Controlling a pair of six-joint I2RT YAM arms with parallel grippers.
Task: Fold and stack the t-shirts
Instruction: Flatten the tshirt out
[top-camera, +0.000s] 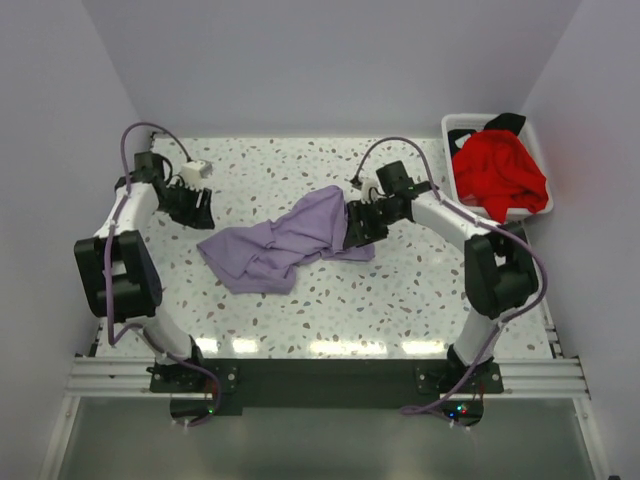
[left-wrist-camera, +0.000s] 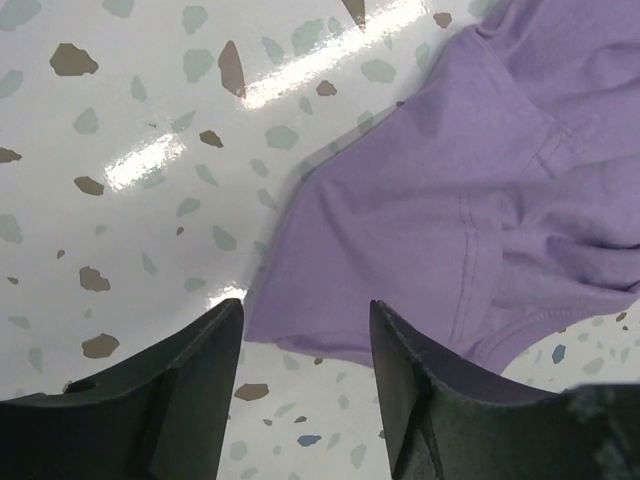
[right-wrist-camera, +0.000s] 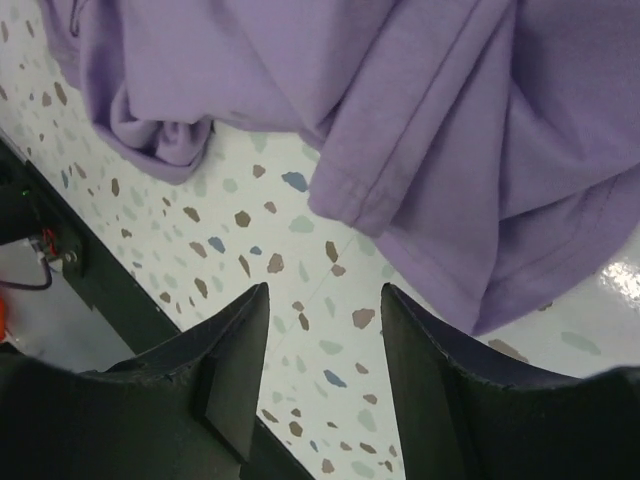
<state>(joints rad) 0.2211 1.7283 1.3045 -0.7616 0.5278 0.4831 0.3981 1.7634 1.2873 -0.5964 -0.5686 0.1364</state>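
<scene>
The lavender t-shirt (top-camera: 285, 240) lies crumpled in the middle of the speckled desk (top-camera: 300, 165), a rumpled band running from lower left up toward the centre. It isn't folded at all. The left hand (top-camera: 193, 205) hangs at the left of the frame, just off the shirt's left end. Seen from its wrist, its dark fingers (left-wrist-camera: 200, 380) are spread with nothing between them, only bare desk and the shirt's sleeve edge showing past the tips. Over at centre right, the right hand (top-camera: 360, 225) sits at the shirt's right end. Its fingers (right-wrist-camera: 215, 380) are parted too and grip nothing, with a hemmed fold of purple cloth just beyond them. Whether they touch the cloth I can't tell. In the upper right corner the white basket (top-camera: 455, 130) holds the red t-shirt (top-camera: 497, 175), heaped high, with the black t-shirt (top-camera: 505, 123) peeking out at the far rim.
</scene>
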